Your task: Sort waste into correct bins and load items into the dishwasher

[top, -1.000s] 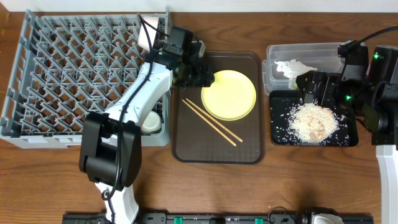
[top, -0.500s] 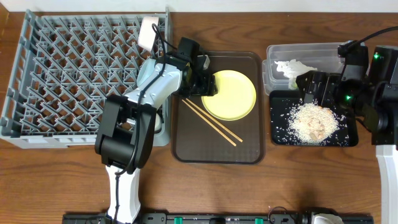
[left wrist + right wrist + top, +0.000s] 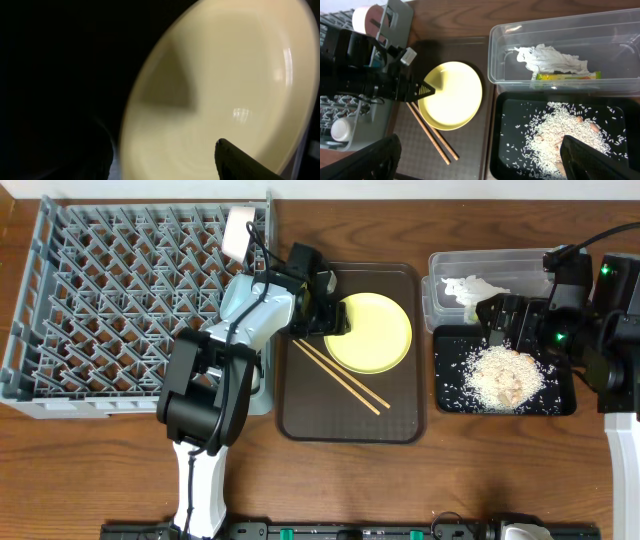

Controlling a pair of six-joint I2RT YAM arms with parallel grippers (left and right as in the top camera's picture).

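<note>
- Yellow plate lies flat in the upper half of a brown tray at the middle of the worktop.
- Chopsticks lie side by side on the same tray, slanting from below the plate's left rim down towards the lower right, their upper ends just beside the plate.
- Left arm reaches from the lower left of the overhead view across the rack's corner to the plate's left rim.
- Left jaws stand apart at that rim. In the wrist view one dark finger shows over the plate at the lower right, and the other side is only a dark blur.
- Grey rack fills the upper left. A cup sits on its side at the top right edge, and a white bowl shows at the right edge, partly behind the arm.
- Right arm hangs at the upper right, over the border between tub and black tray.
- Right jaws are wide apart and hold nothing; both fingers frame the bottom corners of the wrist view.
- Clear tub at the upper right holds a crumpled napkin and, just below it, a wrapper.
- Black tray touches the tub's lower side and carries a heap of rice, with loose grains scattered to the left.
</note>
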